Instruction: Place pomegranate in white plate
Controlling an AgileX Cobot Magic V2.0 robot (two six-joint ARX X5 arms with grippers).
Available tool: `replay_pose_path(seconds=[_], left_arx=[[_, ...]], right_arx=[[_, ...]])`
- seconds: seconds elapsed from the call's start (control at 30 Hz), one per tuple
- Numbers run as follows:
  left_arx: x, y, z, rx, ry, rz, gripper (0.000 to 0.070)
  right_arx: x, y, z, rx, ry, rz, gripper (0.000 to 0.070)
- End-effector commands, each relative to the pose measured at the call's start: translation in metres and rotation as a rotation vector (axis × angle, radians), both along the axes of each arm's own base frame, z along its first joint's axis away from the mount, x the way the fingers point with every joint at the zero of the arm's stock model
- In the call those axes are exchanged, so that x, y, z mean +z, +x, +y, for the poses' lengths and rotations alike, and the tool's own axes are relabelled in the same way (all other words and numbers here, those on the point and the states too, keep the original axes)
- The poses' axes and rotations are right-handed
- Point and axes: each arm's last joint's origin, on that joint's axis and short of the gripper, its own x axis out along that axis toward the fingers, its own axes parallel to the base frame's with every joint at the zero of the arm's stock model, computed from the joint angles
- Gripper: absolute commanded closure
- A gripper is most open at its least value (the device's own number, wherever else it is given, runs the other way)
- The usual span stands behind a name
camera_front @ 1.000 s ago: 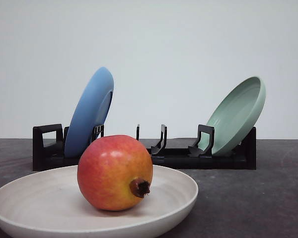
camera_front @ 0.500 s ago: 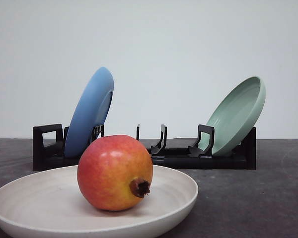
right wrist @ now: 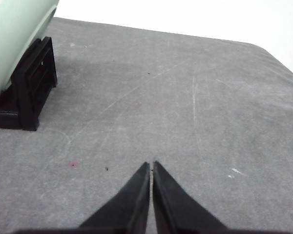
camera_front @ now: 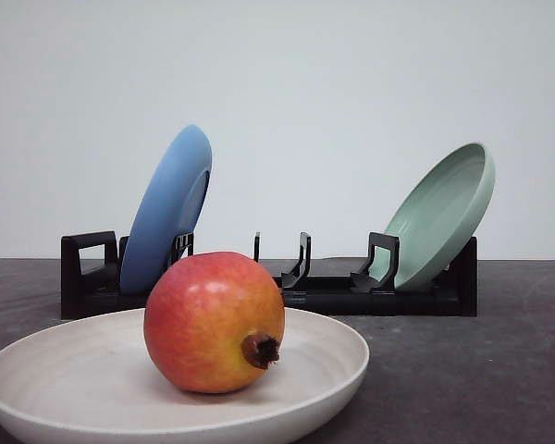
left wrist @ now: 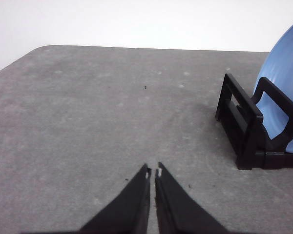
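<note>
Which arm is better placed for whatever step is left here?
Neither: the pomegranate already rests in the white plate. The left gripper and right gripper are both shut over bare table, away from the fruit.

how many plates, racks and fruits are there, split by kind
plates: 3 — white plate, blue plate, pale green plate
fruit: 1 — pomegranate, sitting in the white plate
racks: 1 — black dish rack
total: 5

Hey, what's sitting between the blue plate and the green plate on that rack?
Front view: no plate, just bare black rack dividers between the blue plate and green plate.
</note>
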Motion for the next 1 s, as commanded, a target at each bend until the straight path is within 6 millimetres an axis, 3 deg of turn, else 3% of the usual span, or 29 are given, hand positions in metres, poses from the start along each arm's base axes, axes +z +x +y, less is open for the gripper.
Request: replay_pose_path(seconds=[0.0,0.97], left_arx=[[-0.0034,0.0003,0.0,0.002,0.0,0.011,0.07],[-0.0034,0.0003,0.0,0.002,0.0,0.011,0.07]], right_arx=[[-0.0014,0.0004,-0.0001,-0.004,0.014,-0.004,0.0699],[-0.0014,0.0004,-0.0001,-0.004,0.014,-0.004,0.0699]])
